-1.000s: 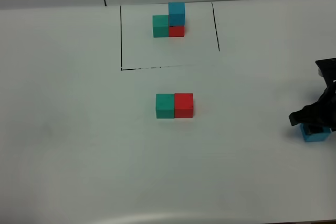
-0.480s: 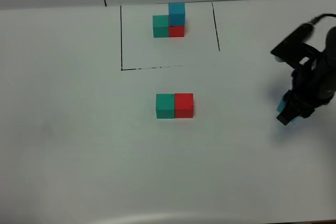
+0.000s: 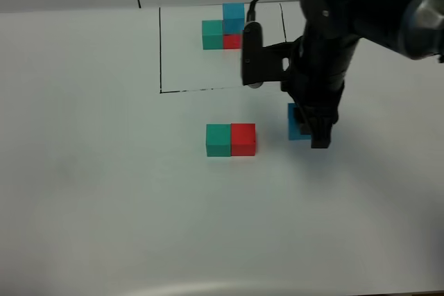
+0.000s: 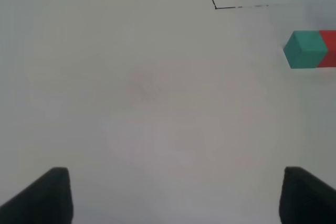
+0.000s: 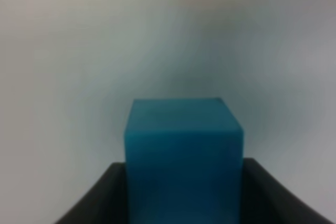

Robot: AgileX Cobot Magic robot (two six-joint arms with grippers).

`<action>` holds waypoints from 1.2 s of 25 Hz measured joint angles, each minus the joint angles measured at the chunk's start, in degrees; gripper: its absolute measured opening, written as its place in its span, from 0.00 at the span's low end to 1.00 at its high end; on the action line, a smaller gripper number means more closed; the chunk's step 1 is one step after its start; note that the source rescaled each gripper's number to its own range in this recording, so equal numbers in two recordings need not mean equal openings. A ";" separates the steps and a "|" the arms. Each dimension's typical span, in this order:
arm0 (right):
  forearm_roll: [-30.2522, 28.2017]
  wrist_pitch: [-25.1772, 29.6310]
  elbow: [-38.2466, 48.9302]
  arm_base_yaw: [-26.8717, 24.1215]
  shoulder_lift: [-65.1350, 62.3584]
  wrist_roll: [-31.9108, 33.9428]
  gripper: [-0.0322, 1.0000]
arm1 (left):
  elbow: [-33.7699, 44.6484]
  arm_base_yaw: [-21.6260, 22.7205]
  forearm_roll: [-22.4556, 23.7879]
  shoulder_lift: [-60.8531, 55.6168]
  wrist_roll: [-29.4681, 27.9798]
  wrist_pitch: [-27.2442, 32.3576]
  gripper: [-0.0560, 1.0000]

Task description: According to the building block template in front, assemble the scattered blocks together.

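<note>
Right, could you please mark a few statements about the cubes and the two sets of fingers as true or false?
1. The right fingers are shut on the blue cube. True.
2. The loose green cube and loose red cube stand apart. False: they touch, side by side.
3. The blue cube rests on the loose red cube. False: it is in the right fingers, apart from the loose red cube.
4. The left fingers are open with nothing between them. True.

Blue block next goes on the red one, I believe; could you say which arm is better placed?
The right arm: its jaws grip the blue block near the red block; the left jaws stand open, empty.
</note>
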 joint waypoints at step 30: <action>4.32 0.83 -16.38 4.60 14.18 4.67 0.05 | 0.00 0.00 0.00 0.00 0.00 0.00 0.76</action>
